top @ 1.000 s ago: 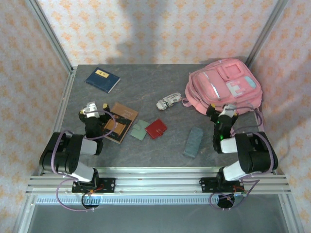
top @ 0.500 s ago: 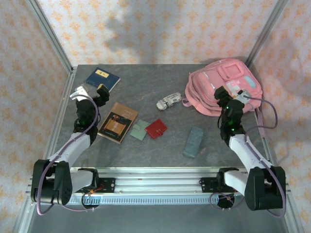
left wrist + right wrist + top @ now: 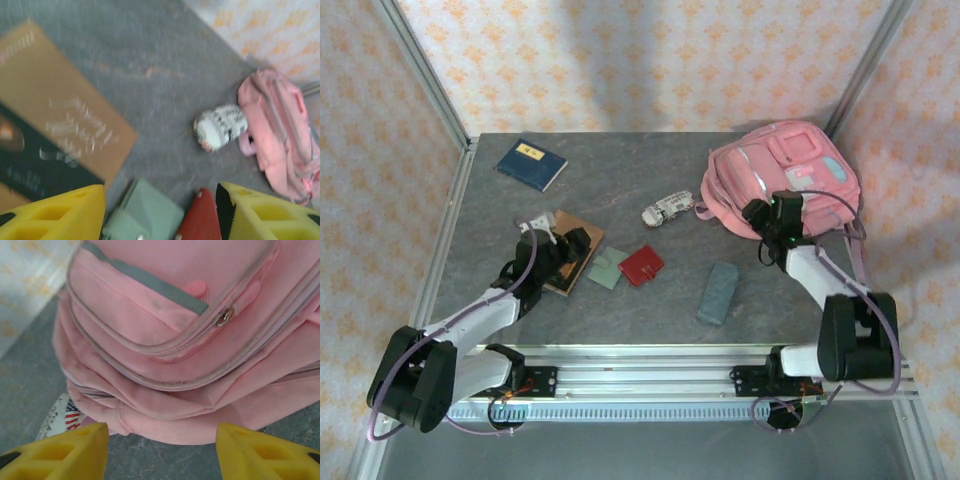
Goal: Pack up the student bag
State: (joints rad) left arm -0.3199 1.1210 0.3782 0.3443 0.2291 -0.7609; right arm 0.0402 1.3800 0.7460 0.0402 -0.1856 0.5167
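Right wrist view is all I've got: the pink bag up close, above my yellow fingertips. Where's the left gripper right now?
Observer: The left gripper hangs over the brown book, jaws apart, nothing between them.
Operator: What lies near it?
Observer: A red wallet and a pale green pouch, side by side just right of that book in the top view.
Operator: Anything between there and the bag?
Observer: A grey-blue case lies flat, nearer the arm bases than the student bag.
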